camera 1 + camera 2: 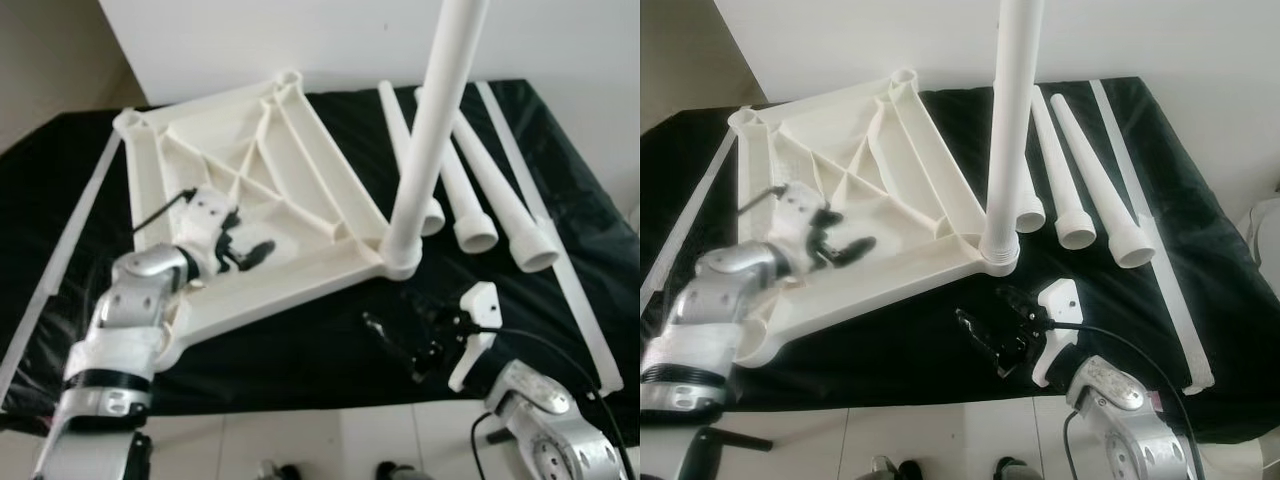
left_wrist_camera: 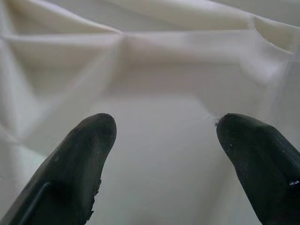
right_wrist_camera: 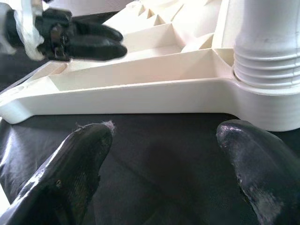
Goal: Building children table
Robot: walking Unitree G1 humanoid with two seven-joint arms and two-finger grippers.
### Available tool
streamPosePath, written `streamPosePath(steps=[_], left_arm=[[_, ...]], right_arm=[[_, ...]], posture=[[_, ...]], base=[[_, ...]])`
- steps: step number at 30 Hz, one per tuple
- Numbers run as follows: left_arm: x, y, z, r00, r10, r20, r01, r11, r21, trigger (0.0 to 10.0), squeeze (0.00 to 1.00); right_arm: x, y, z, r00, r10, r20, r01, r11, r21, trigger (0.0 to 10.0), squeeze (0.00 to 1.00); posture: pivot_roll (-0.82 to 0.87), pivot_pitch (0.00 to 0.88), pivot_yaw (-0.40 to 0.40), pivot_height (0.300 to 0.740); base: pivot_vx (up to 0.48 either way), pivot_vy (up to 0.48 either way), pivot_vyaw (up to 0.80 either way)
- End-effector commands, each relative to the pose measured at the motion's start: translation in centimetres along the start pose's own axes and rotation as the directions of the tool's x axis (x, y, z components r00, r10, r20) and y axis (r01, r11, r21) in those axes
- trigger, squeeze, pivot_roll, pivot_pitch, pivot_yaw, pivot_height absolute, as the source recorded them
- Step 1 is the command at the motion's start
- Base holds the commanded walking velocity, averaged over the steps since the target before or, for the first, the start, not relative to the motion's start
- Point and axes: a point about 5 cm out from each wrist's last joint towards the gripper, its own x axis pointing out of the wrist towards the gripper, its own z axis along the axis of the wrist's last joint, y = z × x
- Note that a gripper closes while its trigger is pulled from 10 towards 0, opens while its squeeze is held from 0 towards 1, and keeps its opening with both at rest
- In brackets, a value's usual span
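A white ribbed tabletop (image 1: 250, 170) lies upside down on a black-covered table (image 1: 60, 160). One white leg (image 1: 430, 130) stands upright, screwed into its near right corner socket (image 1: 400, 262). Three loose white legs (image 1: 480, 180) lie on the cloth to the right of it. My left gripper (image 1: 245, 252) is open, its fingers (image 2: 84, 154) hovering above the tabletop's near ribbed bay. My right gripper (image 1: 400, 345) is open and empty, low over the black cloth just in front of the socket corner, fingers (image 3: 79, 164) pointing at the tabletop's edge.
Long white strips lie along the table's left edge (image 1: 70, 240) and right edge (image 1: 560, 250). A white wall (image 1: 300, 40) stands behind the table. Tiled floor (image 1: 300, 440) shows at the near edge.
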Motion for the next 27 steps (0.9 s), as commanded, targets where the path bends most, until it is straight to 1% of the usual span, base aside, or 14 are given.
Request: streamPosePath(steps=[1, 5, 6, 7, 8, 9, 11, 15, 19, 21, 23, 24, 26, 27], left_arm=[[0.1, 0.8, -0.7, 0.990, 0.140, -0.034, -0.141, 0.989, -0.047, 10.0, 0.00], [0.4, 0.4, -0.7, 0.995, 0.095, -0.023, -0.096, 0.994, -0.048, 10.0, 0.00], [0.6, 0.1, -0.5, 0.998, 0.055, -0.006, -0.056, 0.994, -0.092, 10.0, 0.00], [0.6, 0.1, -0.5, 0.998, 0.055, -0.006, -0.056, 0.994, -0.092, 10.0, 0.00], [0.9, 0.0, 0.0, 0.999, 0.027, 0.024, -0.024, 0.993, -0.115, 0.0, 0.00], [0.9, 0.0, 0.0, 0.999, 0.027, 0.024, -0.024, 0.993, -0.115, 0.0, 0.00], [1.1, -0.1, 0.0, 1.000, 0.019, 0.013, -0.018, 0.998, -0.056, 0.0, 0.00], [1.1, -0.4, 0.1, 1.000, -0.016, 0.022, 0.017, 0.998, -0.063, 0.0, 0.00], [0.9, -1.1, 1.1, 0.993, -0.087, 0.080, 0.091, 0.995, -0.051, 0.0, 0.00], [0.9, -1.1, 1.2, 0.992, -0.085, 0.088, 0.090, 0.995, -0.046, 0.0, 0.00], [1.0, -0.9, 1.8, 0.989, -0.065, 0.131, 0.066, 0.998, 0.003, 0.0, 0.00], [0.9, -0.3, 2.4, 0.984, -0.021, 0.174, 0.029, 0.999, -0.043, 10.0, 0.00], [0.9, 0.1, 2.8, 0.979, 0.011, 0.202, 0.006, 0.997, -0.082, 10.0, 0.00], [0.9, 0.9, 3.3, 0.971, 0.071, 0.230, -0.023, 0.978, -0.207, 10.0, 0.00]], right_arm=[[0.0, -0.1, -0.4, 1.000, -0.007, -0.011, 0.007, 1.000, 0.002, 10.0, 0.00], [0.0, -0.1, -0.4, 1.000, -0.006, -0.011, 0.006, 1.000, 0.001, 10.0, 0.00], [0.1, -0.1, -0.4, 1.000, -0.005, -0.011, 0.005, 1.000, 0.000, 10.0, 0.00], [0.1, -0.1, -0.4, 1.000, -0.005, -0.011, 0.005, 1.000, 0.000, 10.0, 0.00], [0.2, -0.2, -0.4, 1.000, -0.004, -0.013, 0.004, 1.000, -0.003, 10.0, 0.00], [0.2, -0.2, -0.4, 1.000, -0.004, -0.013, 0.004, 1.000, -0.003, 10.0, 0.00], [0.2, -0.3, -0.5, 1.000, -0.006, -0.014, 0.006, 1.000, -0.006, 10.0, 0.00], [0.2, -0.4, -0.5, 1.000, -0.009, -0.014, 0.009, 1.000, -0.009, 10.0, 0.00], [0.2, -0.4, -0.6, 1.000, -0.014, -0.011, 0.014, 1.000, -0.005, 10.0, 0.00], [0.2, -0.4, -0.6, 1.000, -0.014, -0.011, 0.014, 1.000, -0.004, 10.0, 0.00], [0.2, -0.3, -0.7, 1.000, -0.014, -0.009, 0.014, 1.000, 0.000, 10.0, 0.00], [0.2, -0.3, -0.7, 1.000, -0.016, -0.010, 0.016, 1.000, 0.002, 10.0, 0.00], [0.2, -0.3, -0.7, 1.000, -0.017, -0.010, 0.017, 1.000, 0.004, 10.0, 0.00], [0.1, -0.3, -0.8, 1.000, -0.018, -0.010, 0.018, 1.000, 0.005, 10.0, 0.00]], posture=[[-0.15, 0.147, 0.100, 0.740], [-0.14, 0.148, 0.099, 0.740], [-0.14, 0.147, 0.096, 0.740], [-0.14, 0.147, 0.096, 0.740], [-0.14, 0.147, 0.093, 0.740], [-0.14, 0.147, 0.093, 0.740], [-0.14, 0.147, 0.093, 0.740], [-0.15, 0.147, 0.094, 0.740], [-0.14, 0.151, 0.095, 0.740], [-0.14, 0.151, 0.094, 0.740], [-0.15, 0.153, 0.095, 0.740], [-0.15, 0.153, 0.095, 0.740], [-0.15, 0.153, 0.095, 0.740], [-0.15, 0.155, 0.093, 0.740]], base=[[0.000, 0.000, 0.00], [0.000, 0.000, 0.00], [0.000, 0.000, 0.00], [0.000, 0.000, 0.00], [0.000, 0.000, 0.00], [0.000, 0.000, 0.00], [0.000, 0.000, 0.00], [0.000, 0.000, 0.00], [0.000, 0.000, 0.00], [0.000, 0.000, 0.00], [0.000, 0.000, 0.00], [0.000, 0.000, 0.00], [0.000, 0.000, 0.00], [0.000, 0.000, 0.00]])
